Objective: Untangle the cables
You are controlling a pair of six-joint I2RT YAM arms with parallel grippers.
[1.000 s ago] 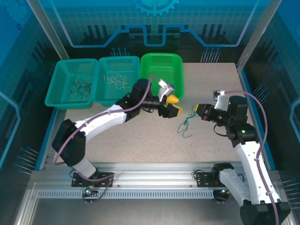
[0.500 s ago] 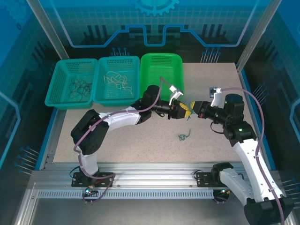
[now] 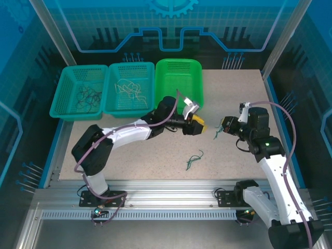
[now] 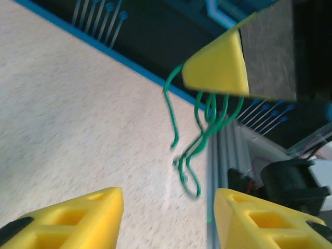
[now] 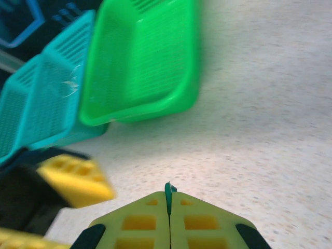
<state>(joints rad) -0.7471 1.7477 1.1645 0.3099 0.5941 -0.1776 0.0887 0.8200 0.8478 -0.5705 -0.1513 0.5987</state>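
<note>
Right pincer [image 5: 169, 199] is clamped tight on a little bunch of green cables [image 4: 199, 137] that dangle over the desk [image 3: 155, 155]. The left pincer [image 3: 198, 125] sits just beside them with its fingers spread wide. There's also a loose green cable [image 3: 194, 160] lying on the desk, nearer the arm bases.

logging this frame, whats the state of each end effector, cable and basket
left end effector, open and empty
right end effector, shut on held green cable
held green cable, pinched, hanging loose
loose green cable, lying free on table
green basket, empty
middle basket, holds whitish cables
leftmost basket, holds dark cables
</note>
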